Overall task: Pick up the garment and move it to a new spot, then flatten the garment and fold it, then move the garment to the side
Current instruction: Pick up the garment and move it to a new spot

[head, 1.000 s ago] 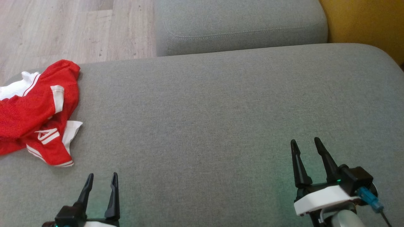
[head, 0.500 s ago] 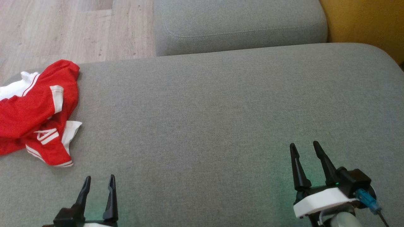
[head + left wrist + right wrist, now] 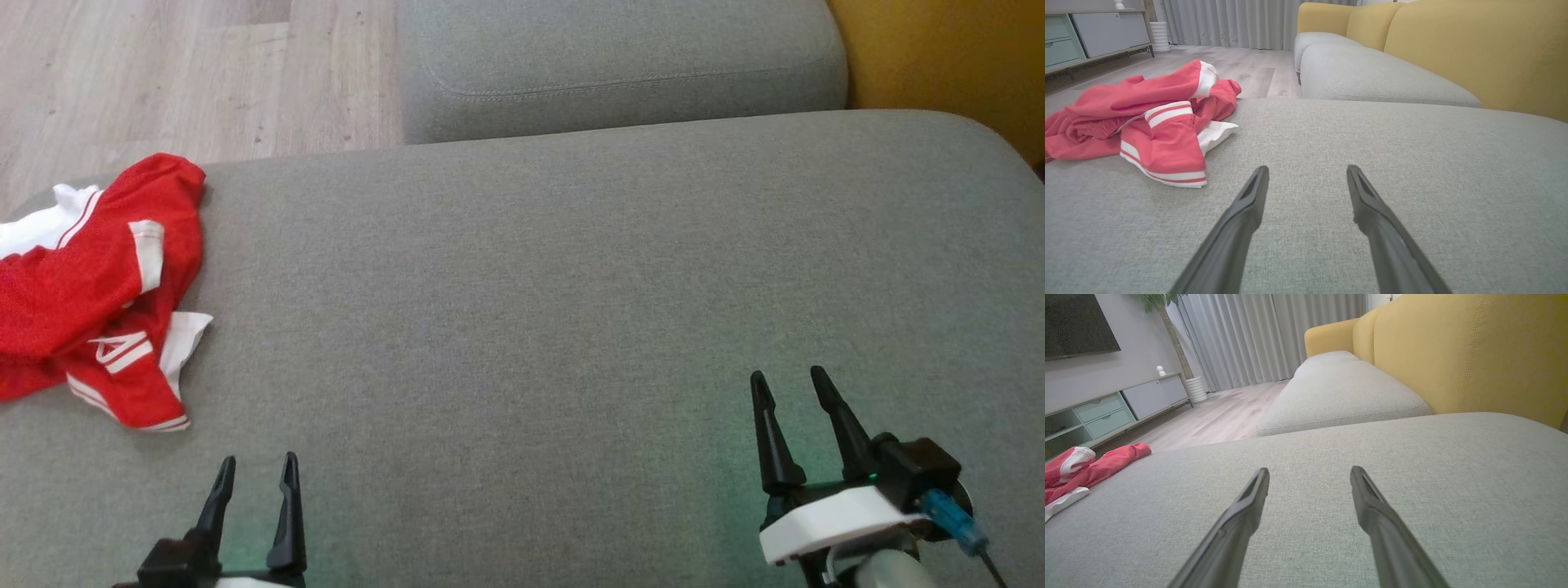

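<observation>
The crumpled red jersey garment with white cuffs and stripes (image 3: 90, 286) lies bunched in a heap at the far left edge of the wide grey woven-fabric seat cushion (image 3: 531, 286), one white-trimmed sleeve pointing toward the robot and a white patch of lining showing beside it. In the left wrist view the garment (image 3: 1147, 122) sits ahead and to the left of the fingers, apart from them; in the right wrist view it (image 3: 1081, 465) shows only at the far left margin. The left gripper (image 3: 258, 459) hovers low over the cushion near the garment's nearest hem without touching it, its two long dark fingers spread apart with nothing between them (image 3: 1307, 168). The right gripper (image 3: 787, 373) hangs well apart from the garment over the cushion's right side, fingers likewise parted and empty (image 3: 1309, 469). Beyond the seat lies a second grey cushion (image 3: 620, 65), a mustard-yellow backrest (image 3: 939, 57) to its right, and pale wood-plank floor (image 3: 163, 73) to its left.
</observation>
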Robot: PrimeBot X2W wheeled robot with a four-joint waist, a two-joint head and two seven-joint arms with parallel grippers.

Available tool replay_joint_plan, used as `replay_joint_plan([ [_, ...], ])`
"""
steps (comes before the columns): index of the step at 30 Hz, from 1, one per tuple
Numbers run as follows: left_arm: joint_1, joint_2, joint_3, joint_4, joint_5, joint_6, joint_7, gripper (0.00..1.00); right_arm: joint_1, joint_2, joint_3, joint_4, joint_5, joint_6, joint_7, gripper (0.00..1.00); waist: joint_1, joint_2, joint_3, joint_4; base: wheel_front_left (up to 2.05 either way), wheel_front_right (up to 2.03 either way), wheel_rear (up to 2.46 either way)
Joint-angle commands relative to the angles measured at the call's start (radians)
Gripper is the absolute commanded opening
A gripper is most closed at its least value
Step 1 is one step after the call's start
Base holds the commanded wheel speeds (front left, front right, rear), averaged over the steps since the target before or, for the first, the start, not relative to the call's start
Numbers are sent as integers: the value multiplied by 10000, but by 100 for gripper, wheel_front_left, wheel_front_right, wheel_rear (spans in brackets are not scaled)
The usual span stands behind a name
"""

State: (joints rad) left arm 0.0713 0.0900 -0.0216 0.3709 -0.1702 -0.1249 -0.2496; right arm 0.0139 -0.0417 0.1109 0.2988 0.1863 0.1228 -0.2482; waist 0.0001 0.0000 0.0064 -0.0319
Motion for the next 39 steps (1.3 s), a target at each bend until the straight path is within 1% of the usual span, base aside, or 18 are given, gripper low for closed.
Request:
replay_joint_plan([
  [1,-333,72,342,-230,-34,-42,-122,100,-234,-85,205,-349,12,79,-136,100,-1,0,-16,66,0,0,0],
  [4,-387,75,260,-194,-21,-45,-122,100,-147,-85,225,-378,-65,79,-136,100,-1,0,-77,323,0,0,0],
  [7,-420,84,212,-181,-9,-47,-122,100,-34,-85,246,-422,-105,79,-136,100,-1,0,-175,785,0,0,0],
  [8,-420,84,212,-181,-9,-47,-122,100,-34,-85,246,-422,-105,79,-136,100,-1,0,-175,785,0,0,0],
  [9,-404,93,185,-177,-1,-48,-122,100,35,-85,284,-436,-96,79,-136,100,-1,0,-265,1200,0,0,0],
  [17,104,270,335,-197,-73,-40,-122,100,51,-85,623,-460,74,79,-136,100,-1,0,-556,3136,0,0,0],
  [19,268,310,396,-214,-96,-28,-122,100,25,-85,742,-440,136,79,-136,100,-1,0,-594,3503,0,0,0],
  [22,483,349,487,-271,-148,-13,-122,100,-12,-85,910,-402,221,79,-136,100,-1,0,-604,3837,0,0,0],
  [25,641,418,574,-347,-209,-8,-122,100,-29,-85,1026,-384,270,79,-136,100,-1,0,-572,3913,0,0,0],
  [27,678,462,631,-383,-262,-10,-122,100,-32,-85,1119,-401,270,79,-136,100,-1,0,-498,3838,0,0,0],
  [30,555,512,571,-423,-347,-19,-122,100,-58,-85,1175,-430,205,79,-136,100,-1,0,-249,3574,0,0,0],
  [33,-18,659,348,-564,-483,-34,16,100,-305,-85,1130,-553,-77,79,-136,100,-1,0,402,3244,0,0,0],
  [36,-1024,1023,148,-839,-749,-47,404,100,-679,-132,1091,-723,-472,79,-136,100,-1,0,1236,2913,0,0,0],
  [39,-2406,1644,-56,-1094,-1220,-52,1035,100,-1158,-393,1055,-1064,-655,79,-136,100,-1,0,2295,2653,0,0,0],
])
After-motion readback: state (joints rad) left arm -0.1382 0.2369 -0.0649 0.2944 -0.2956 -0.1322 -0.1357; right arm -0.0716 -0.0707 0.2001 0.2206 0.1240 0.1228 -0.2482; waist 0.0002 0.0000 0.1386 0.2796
